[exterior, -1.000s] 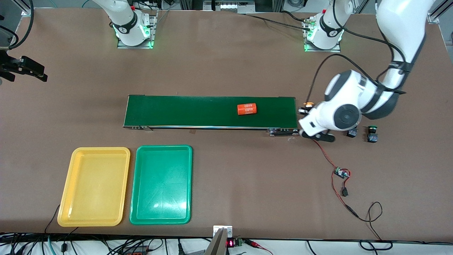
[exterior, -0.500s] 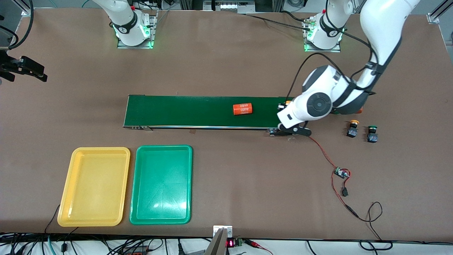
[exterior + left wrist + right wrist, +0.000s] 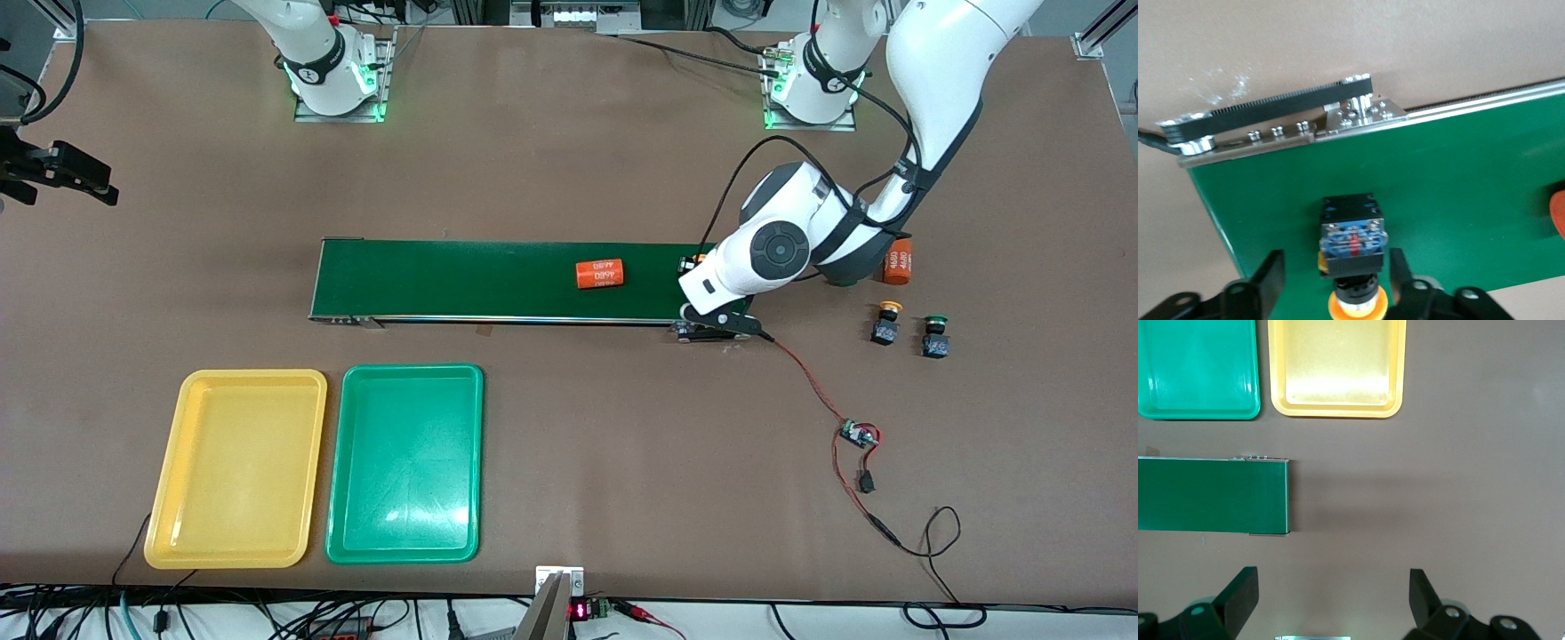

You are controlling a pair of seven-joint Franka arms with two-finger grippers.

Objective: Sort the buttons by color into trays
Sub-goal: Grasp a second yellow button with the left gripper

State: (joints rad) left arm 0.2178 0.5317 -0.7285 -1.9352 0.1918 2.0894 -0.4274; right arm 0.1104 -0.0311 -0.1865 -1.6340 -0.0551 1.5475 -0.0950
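The left gripper [image 3: 1335, 280] has carried a yellow button [image 3: 1351, 250] onto the belt [image 3: 462, 280]; fingers now spread, so lift straight up. Right gripper [image 3: 1331, 597] waits, spread.

The brown table [image 3: 569, 160] carries a long dark-green belt [image 3: 498, 280] across its middle, a yellow tray [image 3: 238, 468] and green tray [image 3: 405, 464] side by side nearer the front camera, and two buttons [image 3: 885, 324] toward the left arm's end, beside an orange cylinder [image 3: 898, 261].
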